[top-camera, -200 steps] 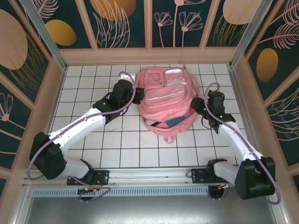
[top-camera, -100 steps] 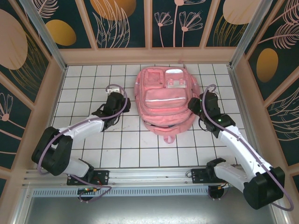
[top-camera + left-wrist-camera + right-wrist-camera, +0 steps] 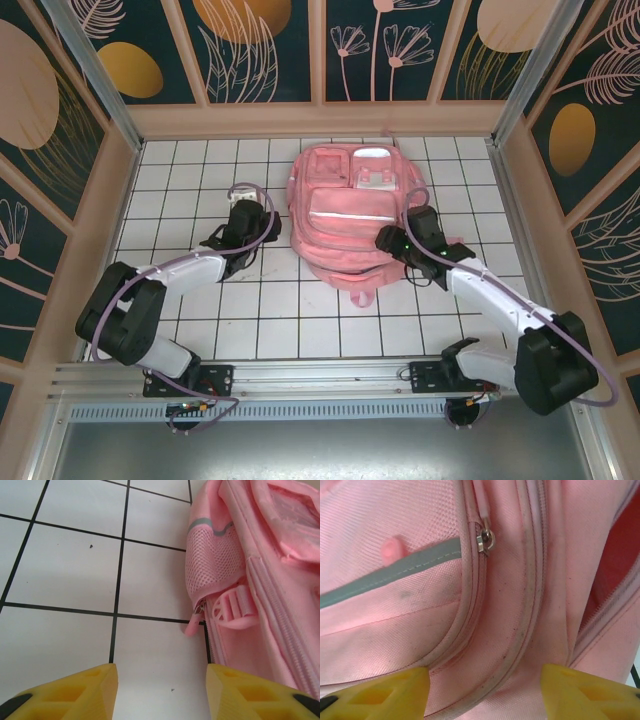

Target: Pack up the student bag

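The student bag, a big pink backpack, lies flat on the white tiled floor with its front pockets up and its carry loop toward me. My left gripper stands just left of it, open over bare tile; the bag's mesh side pocket and a pink zip pull lie ahead on the right. My right gripper hovers over the bag's near right corner, open, close above pink fabric. A metal zip slider and the grey reflective stripe lie just ahead of its fingers.
Wooden walls with dark floral panels box in the tiled floor on three sides. A metal rail with the arm bases runs along the near edge. A gap in the bag's main compartment shows darker pink.
The left arm has pulled back off the bag's left side. The right arm has swung inward over the bag's near right corner. The bag's gaping mouth has flattened.
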